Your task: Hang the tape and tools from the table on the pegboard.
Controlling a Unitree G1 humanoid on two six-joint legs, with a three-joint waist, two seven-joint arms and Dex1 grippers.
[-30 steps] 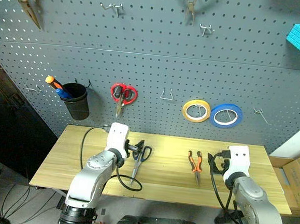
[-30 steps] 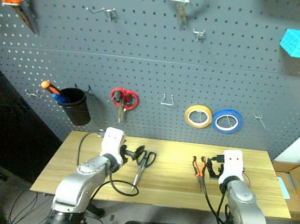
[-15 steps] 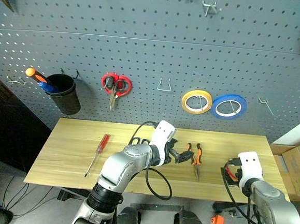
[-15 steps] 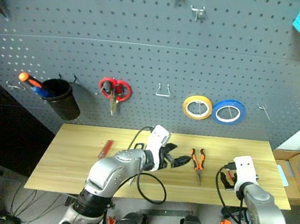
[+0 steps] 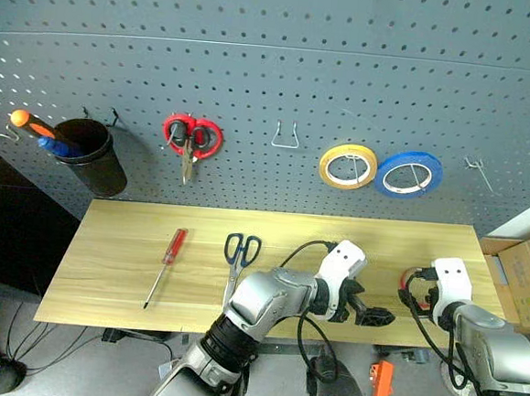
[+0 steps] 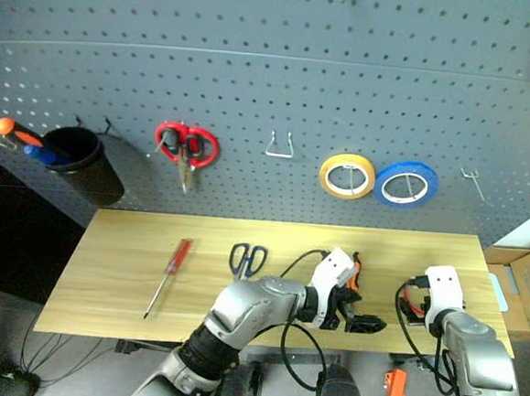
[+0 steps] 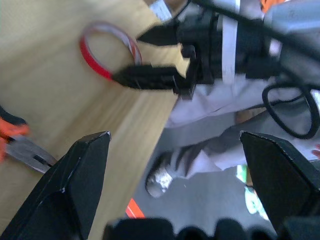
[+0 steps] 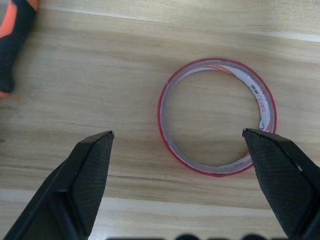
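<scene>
Head view, bench: red tape (image 6: 410, 308) lies flat near the right edge of the bench (image 5: 103, 268), under the right pincer (image 6: 413, 306); pliers (image 6: 355, 263) partly hidden behind the left pincer (image 5: 377, 316); black-handled scissors (image 5: 238, 254) mid-bench; red-handled screwdriver (image 5: 167, 262) left of them.
Head view, pegboard: pegboard (image 5: 274, 79) carries yellow roll (image 5: 347, 166), blue roll (image 5: 408, 175), red-handled scissors (image 5: 190, 139), black cup (image 5: 88, 155); bare hooks at (image 5: 285, 135) and (image 5: 477, 169).
Left wrist view: left pincer released, fingers spread, nothing between them; it reaches past the bench edge. Tape (image 7: 107, 56) and the right pincer's fingers (image 7: 150, 77) visible beyond.
Right wrist view: right pincer released, wide apart, poised above the tape (image 8: 216, 116), not touching.
Step in hand (judgement): right pincer picks up the tape.
How to do it well: the ring lies flat and thin; put one finger inside the hole and one outside, pinch the wall, lift clear before swinging to a bare hook. Keep the left pincer away.
Count, on bench: tape 1, pliers 1, scissors 1, screwdriver 1.
Count, on pegboard: rolls 2, scissors 1, cup 1.
</scene>
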